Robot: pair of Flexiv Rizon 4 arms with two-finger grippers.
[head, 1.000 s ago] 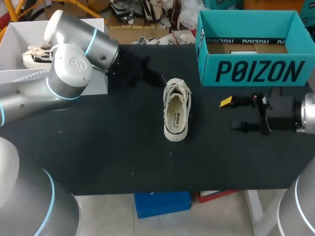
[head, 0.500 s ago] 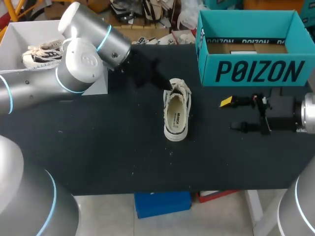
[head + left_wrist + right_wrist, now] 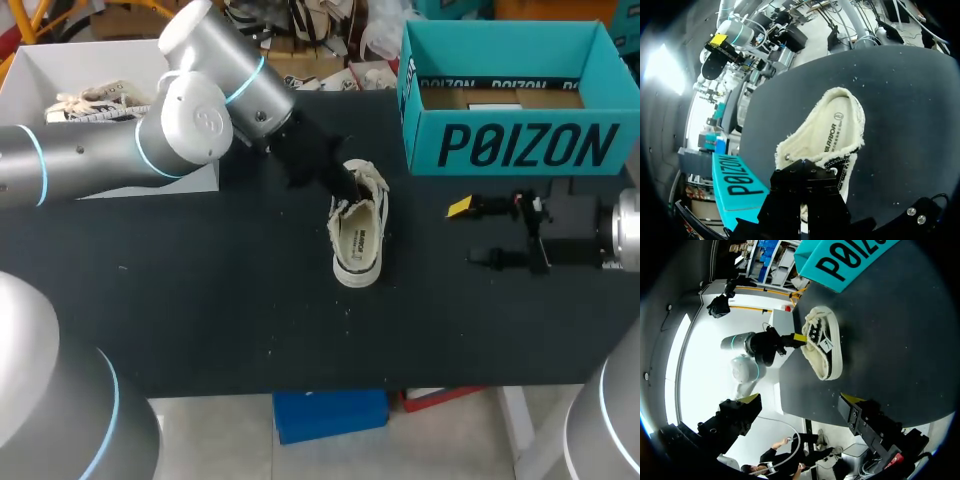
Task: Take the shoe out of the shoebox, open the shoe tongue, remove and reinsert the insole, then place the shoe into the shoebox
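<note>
Okay so, starting at the left gripper (image 3: 342, 186): it's right down on the laced end of the shoe (image 3: 358, 235), touching it or as good as; its tips are buried behind the laces (image 3: 368, 180) but it's closed, and I honestly can't tell whether it has hold of anything. The right gripper (image 3: 469, 233) is way easier; spread wide with nothing between the jaws, hovering high over the table (image 3: 230, 300) well off to the shoe's right and pointing toward it.

The shoe sits out on the table roughly mid-way across, sole down and opening up; its long axis runs from the near edge to the far edge, heel toward the robot and laced front toward the far side, maybe a touch skewed. The insole (image 3: 359, 240) with its print shows inside the opening, lying flat as far as I can see.

Around it: the teal shoebox (image 3: 520, 145) stands open at the far right, well apart from the shoe and just beyond the right gripper; a white box (image 3: 40, 70) sits at the far left with another shoe (image 3: 85, 105) in it, partly behind the left arm. That arm crosses in from the left over the white box's corner; nothing lies between the shoe and the shoebox.
</note>
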